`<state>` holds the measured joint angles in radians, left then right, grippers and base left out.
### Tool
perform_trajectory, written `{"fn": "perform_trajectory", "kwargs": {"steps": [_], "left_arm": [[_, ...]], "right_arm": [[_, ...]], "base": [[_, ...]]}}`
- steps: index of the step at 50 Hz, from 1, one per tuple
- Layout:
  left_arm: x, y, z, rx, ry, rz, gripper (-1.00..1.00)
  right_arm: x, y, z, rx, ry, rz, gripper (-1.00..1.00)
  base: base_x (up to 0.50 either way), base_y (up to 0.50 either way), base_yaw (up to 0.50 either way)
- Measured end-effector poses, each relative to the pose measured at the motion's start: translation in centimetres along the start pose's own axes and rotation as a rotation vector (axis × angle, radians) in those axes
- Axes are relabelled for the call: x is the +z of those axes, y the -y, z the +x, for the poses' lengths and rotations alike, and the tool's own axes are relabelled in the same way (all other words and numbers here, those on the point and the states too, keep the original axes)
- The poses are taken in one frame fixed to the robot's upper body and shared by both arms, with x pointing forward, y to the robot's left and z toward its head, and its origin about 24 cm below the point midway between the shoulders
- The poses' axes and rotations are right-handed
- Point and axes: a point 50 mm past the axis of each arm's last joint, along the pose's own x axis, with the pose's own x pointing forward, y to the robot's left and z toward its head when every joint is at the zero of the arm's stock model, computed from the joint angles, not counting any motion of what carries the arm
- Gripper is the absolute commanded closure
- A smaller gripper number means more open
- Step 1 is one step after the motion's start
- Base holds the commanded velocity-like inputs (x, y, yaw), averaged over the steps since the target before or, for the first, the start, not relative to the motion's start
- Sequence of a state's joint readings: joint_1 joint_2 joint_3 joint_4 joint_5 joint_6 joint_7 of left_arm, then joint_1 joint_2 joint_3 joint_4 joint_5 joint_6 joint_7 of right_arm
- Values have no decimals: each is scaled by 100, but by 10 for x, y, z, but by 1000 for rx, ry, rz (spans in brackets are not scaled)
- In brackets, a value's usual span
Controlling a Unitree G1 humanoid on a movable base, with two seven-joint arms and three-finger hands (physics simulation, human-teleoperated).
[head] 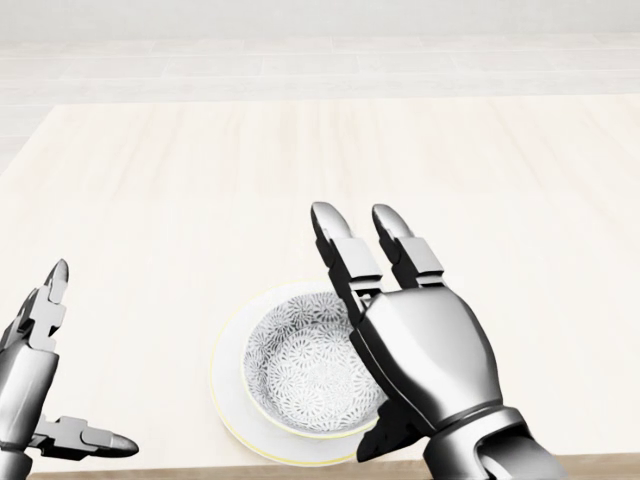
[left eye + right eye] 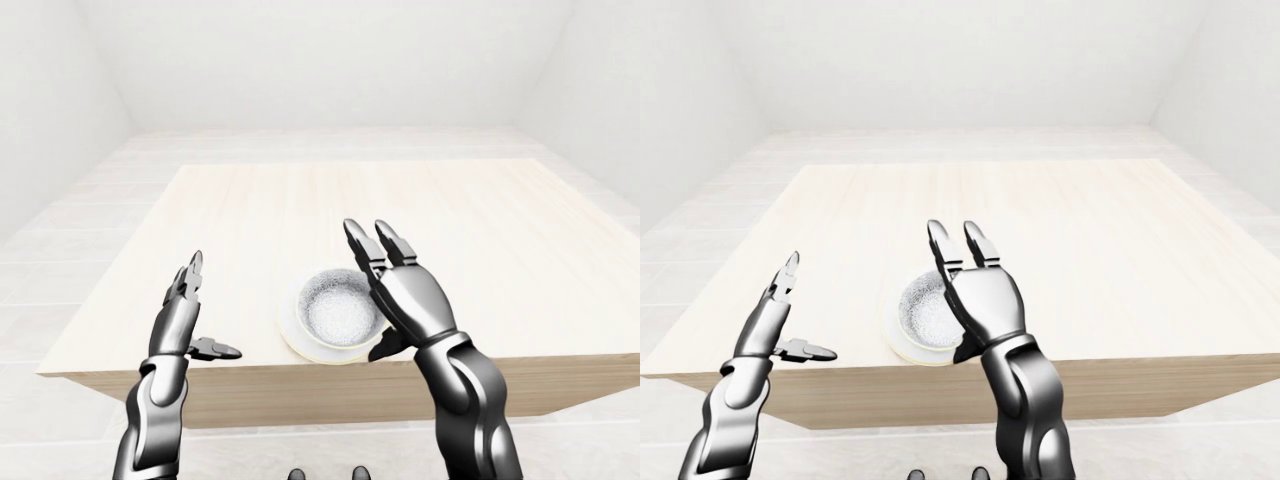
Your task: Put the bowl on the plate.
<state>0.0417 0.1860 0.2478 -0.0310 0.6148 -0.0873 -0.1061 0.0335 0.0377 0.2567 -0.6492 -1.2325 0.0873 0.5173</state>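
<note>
Pale wooden table [image 1: 300, 170], patterned bowl [image 1: 305, 370] on plate [image 1: 228, 385], empty.

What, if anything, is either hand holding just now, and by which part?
Nothing. The right hand hovers open by the bowl, which sits on the plate; the left hand is open too.

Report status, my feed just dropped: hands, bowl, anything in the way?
Left hand open, empty, off to the left. Right hand open, hovering over bowl. Bowl sits on plate. Nothing in the way.
</note>
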Motion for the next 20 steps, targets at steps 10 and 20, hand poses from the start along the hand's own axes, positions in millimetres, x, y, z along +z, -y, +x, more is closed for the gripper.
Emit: {"fn": "perform_trajectory", "kwargs": {"steps": [10, 20], "left_arm": [[1, -1, -3, 2, 3, -1, -100], [3, -2, -4, 3, 9, 1, -100]], "right_arm": [[-4, 14, 3, -14, 1, -3, -100], [-8, 20, 8, -19, -3, -4, -100]], "base": [[0, 0, 0], [0, 0, 0]]}}
